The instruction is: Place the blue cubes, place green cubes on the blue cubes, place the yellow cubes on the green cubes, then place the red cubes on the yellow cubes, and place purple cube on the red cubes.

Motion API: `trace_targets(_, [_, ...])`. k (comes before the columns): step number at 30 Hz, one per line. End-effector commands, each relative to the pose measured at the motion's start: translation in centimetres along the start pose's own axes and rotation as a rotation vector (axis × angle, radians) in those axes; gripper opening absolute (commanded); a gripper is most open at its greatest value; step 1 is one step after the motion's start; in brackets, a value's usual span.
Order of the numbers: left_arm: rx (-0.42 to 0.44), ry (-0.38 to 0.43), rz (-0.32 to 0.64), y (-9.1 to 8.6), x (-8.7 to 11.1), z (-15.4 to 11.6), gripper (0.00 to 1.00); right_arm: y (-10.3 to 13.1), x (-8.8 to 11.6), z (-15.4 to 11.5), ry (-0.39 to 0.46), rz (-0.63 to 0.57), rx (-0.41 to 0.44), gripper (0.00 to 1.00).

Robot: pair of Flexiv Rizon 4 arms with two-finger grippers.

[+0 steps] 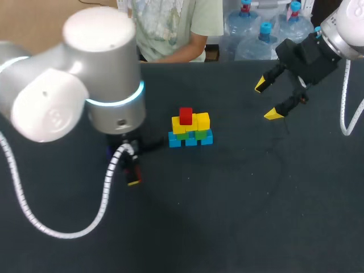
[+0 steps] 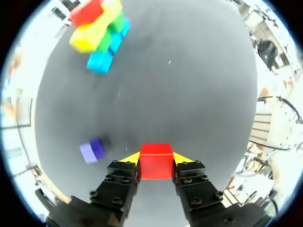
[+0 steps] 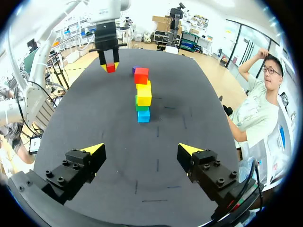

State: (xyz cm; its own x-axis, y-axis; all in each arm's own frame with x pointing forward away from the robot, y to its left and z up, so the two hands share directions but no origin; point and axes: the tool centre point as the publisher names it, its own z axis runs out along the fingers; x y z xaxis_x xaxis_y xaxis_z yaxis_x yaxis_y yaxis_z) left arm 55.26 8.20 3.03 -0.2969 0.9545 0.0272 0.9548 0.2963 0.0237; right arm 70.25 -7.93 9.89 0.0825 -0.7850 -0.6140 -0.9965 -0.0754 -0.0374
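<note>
Beside the purple cube point(image 2: 92, 151), the left gripper point(image 2: 156, 157) clamps a red cube point(image 2: 156, 166) that, released off-centre, could topple the stack point(image 1: 190, 129); the right gripper point(image 1: 267, 100) hangs spread.

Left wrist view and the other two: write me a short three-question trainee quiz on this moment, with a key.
1. True or false: the right gripper holds a cube.
2. Left gripper: its held cube is A purple, B red, C green.
3. Fill in: a ___ cube lies loose on the table beside the left gripper.

Key: 1 false, its fingers are open and empty; 2 B; 3 purple, the purple cube.
</note>
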Motion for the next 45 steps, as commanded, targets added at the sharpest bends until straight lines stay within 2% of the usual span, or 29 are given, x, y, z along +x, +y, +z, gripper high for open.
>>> trace_targets(1, [-0.018, 0.063, 0.058, -0.6, -3.2, -1.0, 0.00, 0.0, 0.0, 0.0, -0.001, -0.001, 0.000, 1.00])
trace_targets(10, [-0.013, 0.038, 0.142, -3.5, -7.0, -1.7, 0.00, 0.0, 0.0, 0.0, -0.001, -0.001, 0.000, 1.00])
trace_targets(19, [-0.031, 0.054, 0.143, -5.7, -9.6, -2.1, 0.00, 0.0, 0.0, 0.0, -0.001, -0.001, 0.000, 1.00])
trace_targets(24, [-0.050, 0.075, 0.155, -6.2, -10.7, -1.9, 0.00, 0.0, 0.0, 0.0, -0.001, -0.001, 0.000, 1.00])
trace_targets(32, [-0.022, 0.027, 0.156, -6.7, -11.5, -0.9, 0.00, 0.0, 0.0, 0.0, -0.001, -0.001, 0.000, 1.00])
trace_targets(45, [-0.023, -0.012, 0.207, -6.5, -13.4, -0.4, 0.00, 0.0, 0.0, 0.0, -0.001, -0.001, 0.000, 1.00])
